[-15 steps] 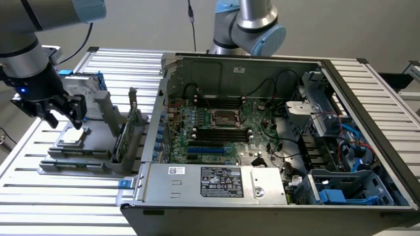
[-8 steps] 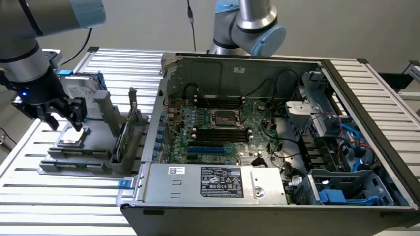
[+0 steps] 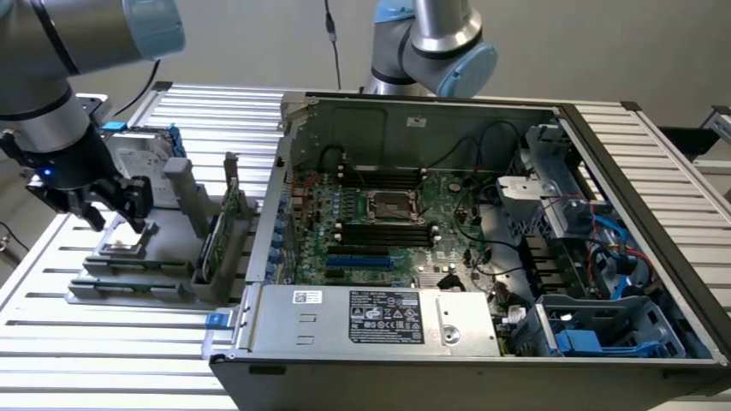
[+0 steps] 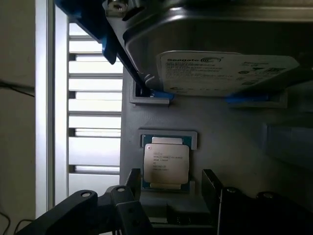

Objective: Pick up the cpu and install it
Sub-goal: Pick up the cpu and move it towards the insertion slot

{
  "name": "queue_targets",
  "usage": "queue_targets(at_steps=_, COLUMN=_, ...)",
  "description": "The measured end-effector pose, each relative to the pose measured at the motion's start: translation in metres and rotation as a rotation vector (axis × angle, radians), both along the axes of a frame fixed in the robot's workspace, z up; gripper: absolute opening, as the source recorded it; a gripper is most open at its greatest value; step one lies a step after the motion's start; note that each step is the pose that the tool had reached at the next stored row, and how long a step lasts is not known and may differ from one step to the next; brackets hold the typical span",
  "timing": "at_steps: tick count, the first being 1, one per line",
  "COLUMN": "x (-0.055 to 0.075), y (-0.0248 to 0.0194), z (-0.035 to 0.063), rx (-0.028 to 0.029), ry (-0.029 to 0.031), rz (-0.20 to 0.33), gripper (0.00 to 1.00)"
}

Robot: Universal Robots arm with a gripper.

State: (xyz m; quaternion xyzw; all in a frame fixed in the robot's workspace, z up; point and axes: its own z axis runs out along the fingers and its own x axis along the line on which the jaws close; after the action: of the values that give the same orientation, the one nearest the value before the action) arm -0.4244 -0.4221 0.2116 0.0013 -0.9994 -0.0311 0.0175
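Note:
The cpu [image 4: 165, 164], a small square chip with a dull silver top, lies in a recess of the grey parts holder [image 4: 234, 142]. In the exterior view the cpu [image 3: 122, 249] is at the left, just below my gripper [image 3: 115, 218]. The gripper [image 4: 171, 193] hangs above the chip's near edge, open, with one dark finger on each side and nothing between them. The black-framed socket [image 3: 389, 205] sits on the green board [image 3: 457, 227] inside the open computer case, well to the exterior view's right.
A silver-labelled hard drive [image 4: 230, 73] in a blue frame stands just beyond the cpu on the holder. An upright card [image 3: 222, 227] and a memory stick [image 3: 126, 287] also sit in the holder. The case wall [image 3: 280, 197] lies between holder and socket.

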Motion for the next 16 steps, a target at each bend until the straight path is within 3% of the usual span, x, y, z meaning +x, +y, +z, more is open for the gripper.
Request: queue_targets(at_steps=16, x=-0.001, y=0.0017, z=-0.0178, rx=0.0123, ry=0.0023, rz=0.000, gripper=0.62)
